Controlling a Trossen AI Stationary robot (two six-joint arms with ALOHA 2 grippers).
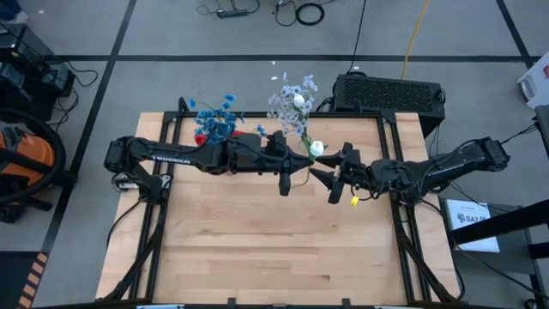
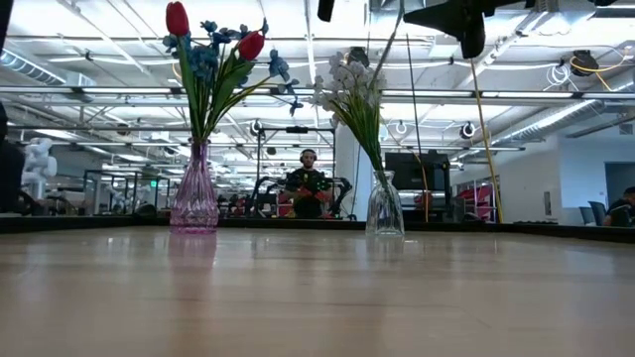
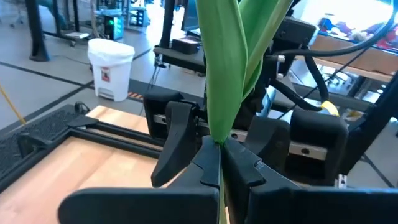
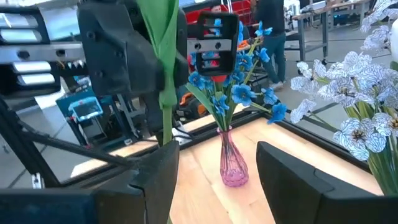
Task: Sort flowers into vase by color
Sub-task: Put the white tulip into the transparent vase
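My left gripper (image 3: pixel 219 155) is shut on a white tulip (image 1: pixel 317 148) with long green leaves (image 3: pixel 227 68), high above the middle of the table (image 1: pixel 257 249). My right gripper (image 4: pixel 217 180) faces it from the right, open. Its left finger stands in line with the tulip's stem (image 4: pixel 165 81), and I cannot tell whether they touch. A pink vase (image 2: pixel 195 193) with blue flowers and red tulips (image 1: pixel 214 124) stands at the far edge. A clear vase (image 2: pixel 384 208) with pale lavender-white sprays (image 1: pixel 292 101) stands to its right. My left gripper pinches the white tulip low on its stem, where the green leaves gather (image 3: pixel 217 134), between its two fingers. The fingers come level from the table's left and lie across the stem. The flower rises tilted from the fingers, bud toward the far edge, clear of the table.
A black box (image 1: pixel 390 90) stands beyond the table's far right corner. A white bin (image 3: pixel 112 68) stands on the floor. People show in the room behind (image 2: pixel 308 188). Bare wood fills the table's near half (image 1: pixel 274 257).
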